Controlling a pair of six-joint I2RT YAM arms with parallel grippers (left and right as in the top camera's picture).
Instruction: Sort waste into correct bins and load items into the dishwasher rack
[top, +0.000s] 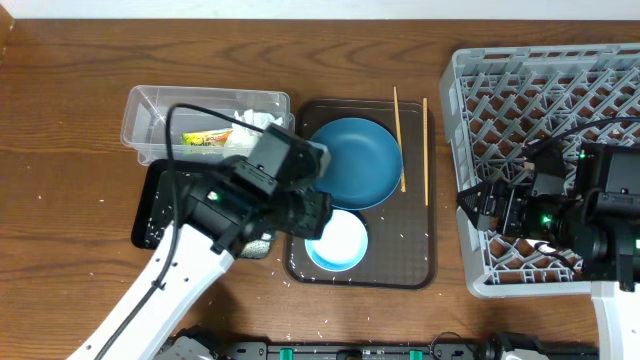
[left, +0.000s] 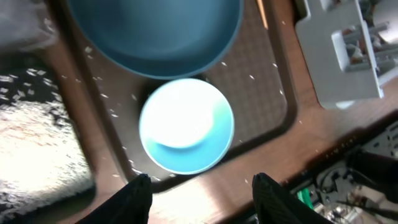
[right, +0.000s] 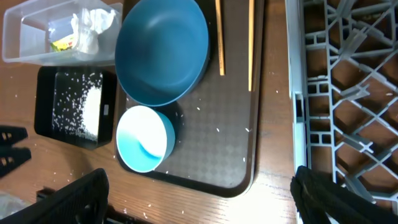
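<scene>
While the bowl (top: 337, 241) sits at the lower left of the brown tray (top: 410, 250), the left gripper (left: 202, 199) hovers over it, released and empty.
Plate (top: 355, 162) just above the bowl, chopsticks (top: 400, 130) to its right; right gripper (right: 202, 193), spread wide and empty, over the rack (top: 540, 100) at right.

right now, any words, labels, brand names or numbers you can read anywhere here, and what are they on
No text here can be read.
Snack wrapper in the clear tub: coloured print, too small and blurred to read.
Blue plate, bowl, chopsticks, grey rack, brown tray, black tray: no lettering visible.
</scene>
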